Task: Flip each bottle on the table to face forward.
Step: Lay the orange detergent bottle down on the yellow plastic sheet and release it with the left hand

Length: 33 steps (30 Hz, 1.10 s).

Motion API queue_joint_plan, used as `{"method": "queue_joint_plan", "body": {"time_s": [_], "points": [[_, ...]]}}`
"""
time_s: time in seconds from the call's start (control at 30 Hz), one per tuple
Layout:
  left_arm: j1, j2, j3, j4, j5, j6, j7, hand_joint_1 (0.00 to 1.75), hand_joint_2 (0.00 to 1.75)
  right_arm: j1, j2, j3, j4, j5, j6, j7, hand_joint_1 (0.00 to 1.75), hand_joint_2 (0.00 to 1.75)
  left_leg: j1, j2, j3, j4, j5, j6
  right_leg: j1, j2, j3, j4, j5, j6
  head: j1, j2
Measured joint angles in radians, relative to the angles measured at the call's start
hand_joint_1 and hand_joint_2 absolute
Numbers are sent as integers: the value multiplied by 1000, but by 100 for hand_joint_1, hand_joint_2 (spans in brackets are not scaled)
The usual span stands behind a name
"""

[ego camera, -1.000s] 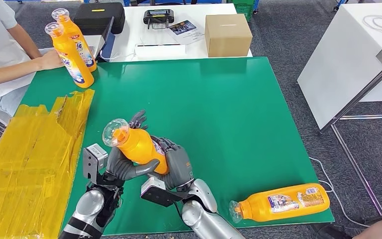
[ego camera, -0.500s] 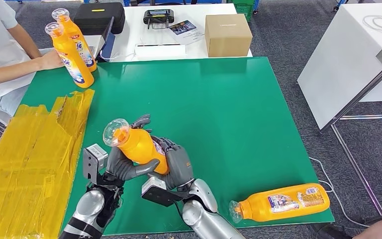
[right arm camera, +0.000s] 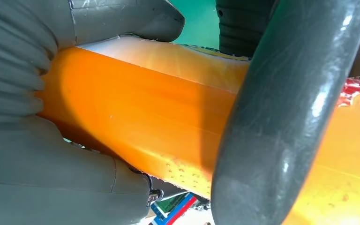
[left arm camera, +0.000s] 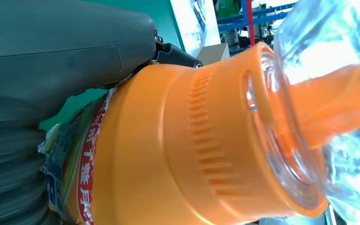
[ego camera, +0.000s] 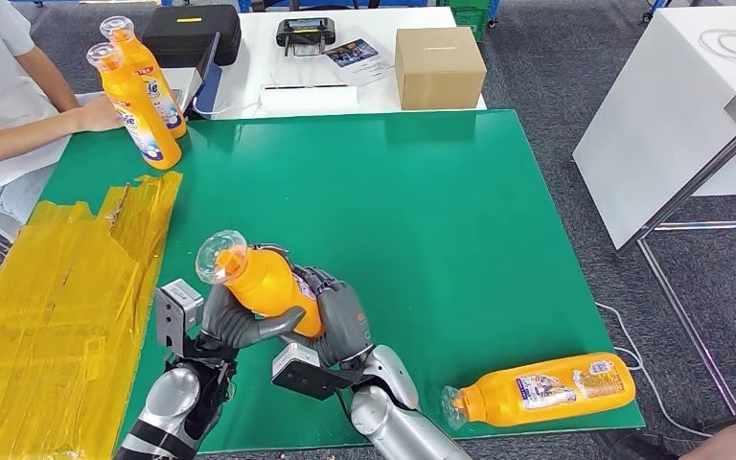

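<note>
Green table (ego camera: 460, 211): bottle (ego camera: 264, 280) clasped between left robot hand (ego camera: 235, 321), right robot hand (ego camera: 340, 321).

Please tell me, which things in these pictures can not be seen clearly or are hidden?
- Held bottle: in the head view the left hand and right hand cover its lower body and base; its label is mostly hidden.
- Same bottle, left wrist view: the label print is cut off by the hand.
- Lying bottle: label text too small to read.
- Two far bottles: the front one partly hides the other.
</note>
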Motion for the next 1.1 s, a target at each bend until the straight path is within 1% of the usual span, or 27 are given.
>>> {"method": "queue_joint_plan", "body": {"time_s": [0.17,0.2,0.3,0.33,0.43,0.5,0.6,0.7,0.77,0.83,0.9,0.97,1.1], "points": [[8,0,0,-12,-8,8,-8,175,175,13,-4,-5,-30,-8,-4,-6,175,175,0,0,0,0,0,0,0,0,0,0,0,0,0,0],[9,0,0,-16,-9,9,-9,175,175,16,-6,-5,-38,-8,-4,-6,134,175,0,0,0,0,0,0,0,0,0,0,0,0,0,0],[9,-1,0,-24,-16,14,-12,175,175,27,-12,-11,-68,-10,-10,-6,3,175,0,0,0,0,0,0,0,0,0,0,0,0,0,0],[9,-1,3,-27,-18,20,-13,175,175,37,-16,-16,-85,-14,-13,-7,0,175,0,0,0,0,0,0,0,0,0,0,0,0,0,0],[2,-1,31,-43,-28,59,-14,175,175,90,-38,-46,-170,-48,-17,-15,0,175,0,-1,0,0,0,0,0,0,0,0,0,0,0,0],[-1,3,58,-53,-47,89,-17,175,175,131,-56,-73,-250,-76,-10,-18,0,175,0,-1,0,0,0,0,0,0,0,0,0,0,0,0],[2,10,87,-76,-118,154,-25,175,175,186,-79,-116,-391,-112,9,-18,0,175,0,-1,0,0,0,0,0,0,1,0,0,0,0,0],[4,19,114,-103,-217,244,-29,175,175,231,-98,-147,-521,-135,27,-20,0,175,0,-1,0,0,0,0,0,0,1,0,0,0,0,0],[4,28,137,-119,-306,323,-24,175,175,257,-109,-163,-596,-142,28,-21,0,175,0,-1,0,0,0,0,0,0,1,0,0,0,0,0],[4,39,163,-131,-400,396,-14,175,175,279,-118,-177,-660,-150,26,-23,0,175,0,-1,0,0,0,0,0,0,1,0,0,0,0,0],[4,49,187,-136,-485,450,-5,175,175,295,-128,-189,-711,-159,26,-24,0,175,0,-1,0,0,0,0,0,0,1,0,0,0,0,0],[4,56,204,-137,-533,476,0,175,175,307,-135,-197,-746,-164,26,-25,0,175,0,-1,0,0,0,0,0,0,1,0,0,0,0,0],[4,64,222,-137,-555,489,5,175,175,319,-146,-206,-787,-168,27,-25,0,175,0,-1,1,0,0,0,0,0,1,0,0,0,0,0]]}}
